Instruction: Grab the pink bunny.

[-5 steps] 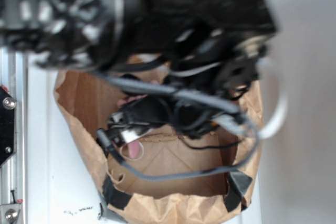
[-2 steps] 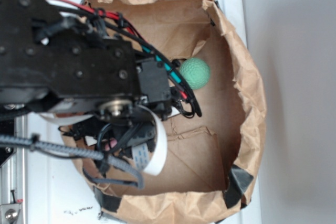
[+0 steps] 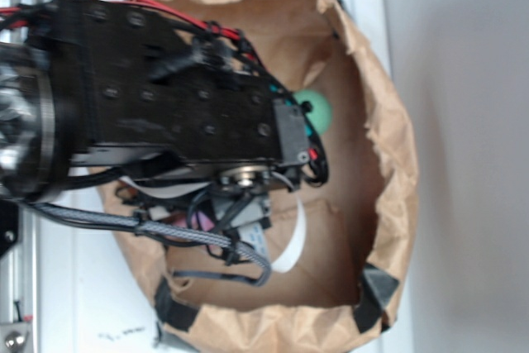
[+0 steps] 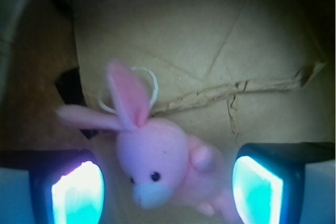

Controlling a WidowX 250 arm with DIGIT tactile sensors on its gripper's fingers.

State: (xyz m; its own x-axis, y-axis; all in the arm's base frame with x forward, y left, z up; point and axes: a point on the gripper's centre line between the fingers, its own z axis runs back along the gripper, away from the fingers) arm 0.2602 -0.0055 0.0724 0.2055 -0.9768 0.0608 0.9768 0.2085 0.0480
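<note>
The pink bunny (image 4: 157, 163) lies on the brown paper bag (image 4: 220, 40) floor, right between the two fingers; the gripper (image 4: 168, 187) is wide open, holding nothing; its ears point away, up and left.

The gripper (image 4: 168, 184) stands spread inside the paper bag (image 3: 397, 163), with the pink bunny (image 4: 157, 166) between its fingers (image 4: 79, 190) and a bare gap on each side; the bag's crumpled walls ring the space closely. A green ball (image 3: 318, 111) lies on the far floor, beside the arm (image 3: 165, 113); cables (image 3: 190, 237) hang across the near opening.
</note>
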